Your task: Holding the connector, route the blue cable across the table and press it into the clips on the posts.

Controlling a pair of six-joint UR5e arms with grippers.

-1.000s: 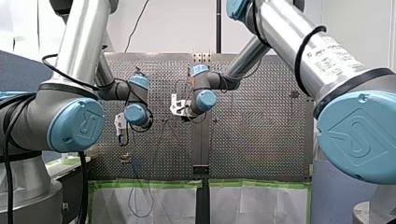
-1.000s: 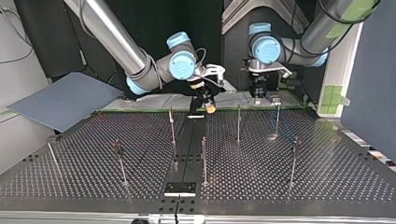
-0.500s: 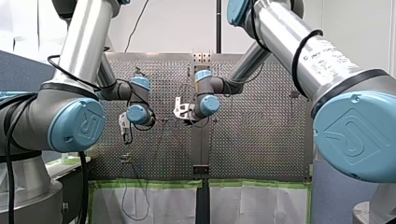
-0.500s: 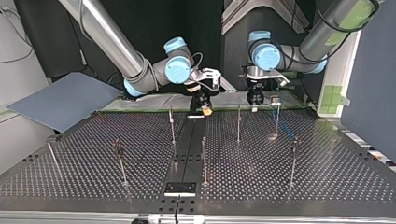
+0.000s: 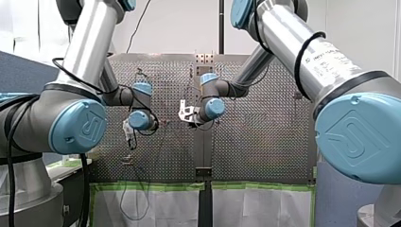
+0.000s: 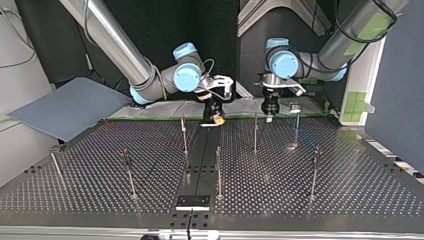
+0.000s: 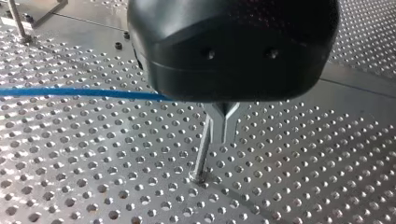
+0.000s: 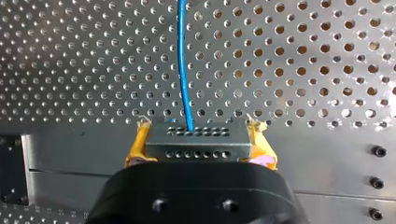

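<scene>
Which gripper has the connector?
My right gripper, the yellow-padded one: the grey connector is clamped between its pads, blue cable leading ahead. My left gripper shows no connector.

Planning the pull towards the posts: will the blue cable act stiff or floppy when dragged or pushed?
Probably floppy: the blue cable is thin and curves gently ahead of the connector clamped in my right pincer. Pushing would likely buckle it; pulled, it should straighten, as its straight run in the left wrist view suggests. It looks light for its length.
</scene>
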